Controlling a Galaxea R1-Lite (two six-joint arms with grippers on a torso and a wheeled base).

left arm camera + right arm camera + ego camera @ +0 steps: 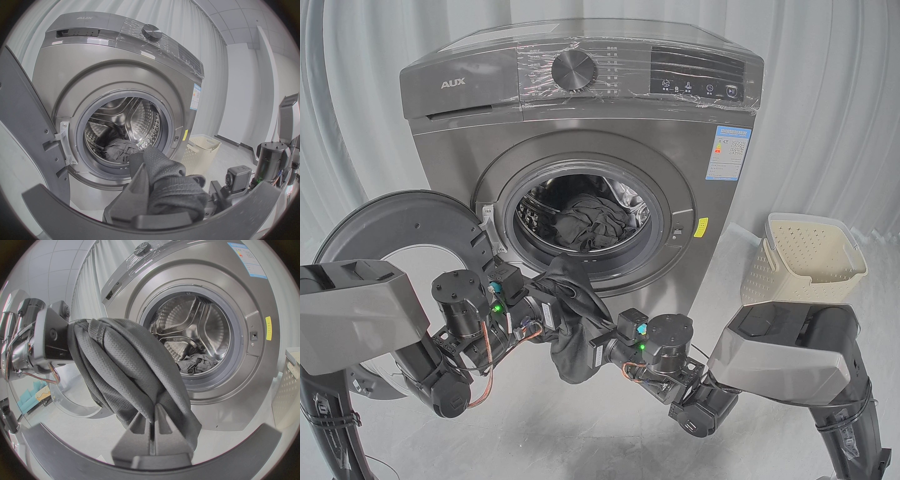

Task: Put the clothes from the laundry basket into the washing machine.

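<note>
Together, the left tool [159, 187] and the right tool [152, 415] carry one dark perforated garment [575, 337] between them, off the floor [550, 431]. The right tool is clenched, its two fingers pressed together on a fold of the cloth, which drapes over and past its tips. The left tool also grasps the garment: one finger [136, 193] lies bare along the bunched cloth, while the other is buried under it. The fabric stretches from one tool to the other and sags in a loose pouch below them.

Straight ahead of both tools stands the grey front-loading washing machine [581, 125], its round opening just beyond and slightly above the garment's upper edge. Inside the steel drum [193, 321], a heap of dark clothes [590, 222] lies on the bottom. The machine's round door [394, 225] hangs swung open on the outer side of the left tool. Out past the right tool, a cream perforated laundry basket [806, 250] sits on the floor beside the machine, upright so that its mouth faces up.
</note>
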